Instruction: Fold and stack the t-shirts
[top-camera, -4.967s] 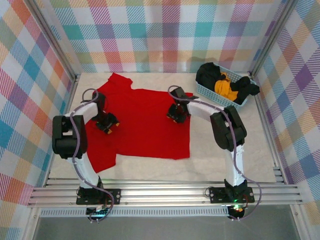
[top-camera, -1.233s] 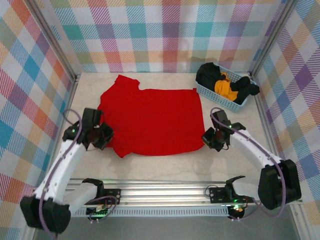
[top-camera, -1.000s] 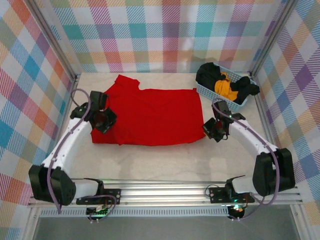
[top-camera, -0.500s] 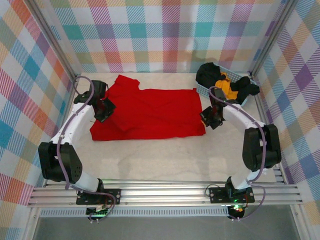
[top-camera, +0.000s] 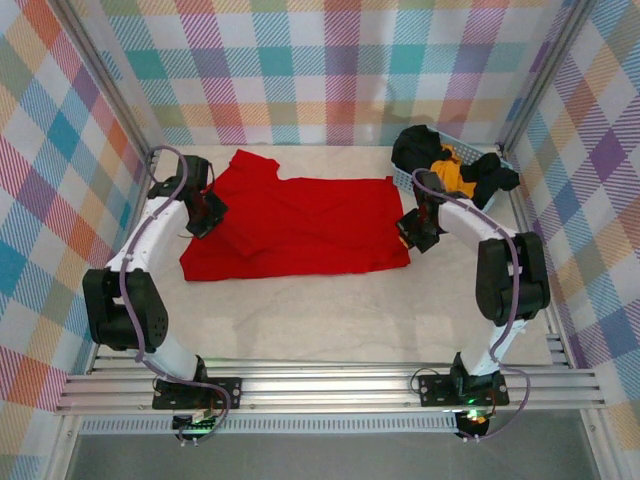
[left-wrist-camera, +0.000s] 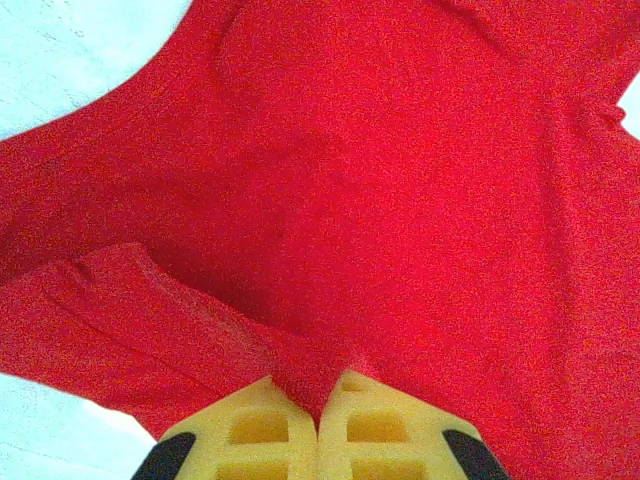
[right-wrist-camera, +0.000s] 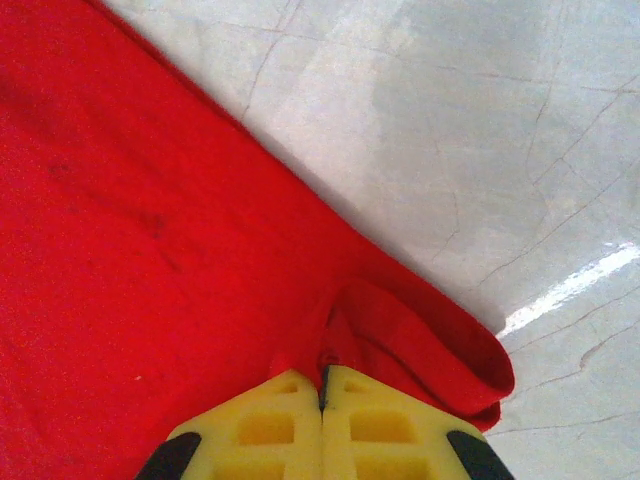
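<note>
My left claw (left-wrist-camera: 318, 405) and right claw (right-wrist-camera: 322, 385) are clamped tight on the bright red cloth t-shirt (top-camera: 310, 225), mid-fold, I judge; next, lay the edge flat.

Spread t-shirt (top-camera: 300, 225) centre; basket (top-camera: 403, 180) behind right, heaped shirts (top-camera: 450, 172) inside; left tool (left-wrist-camera: 320, 390) at its left edge, right tool (right-wrist-camera: 322, 378) opposite

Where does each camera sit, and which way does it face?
Top external: above and behind the arms, looking down at the table, the red t-shirt, both arms, left gripper and right gripper.
Left wrist: on the left arm's wrist, looking along its yellow fingers, shut on a fold of red cloth.
Right wrist: on the right arm's wrist, its fingers pinching the shirt's edge, table beyond.
Shared: all three show the red t-shirt.
</note>
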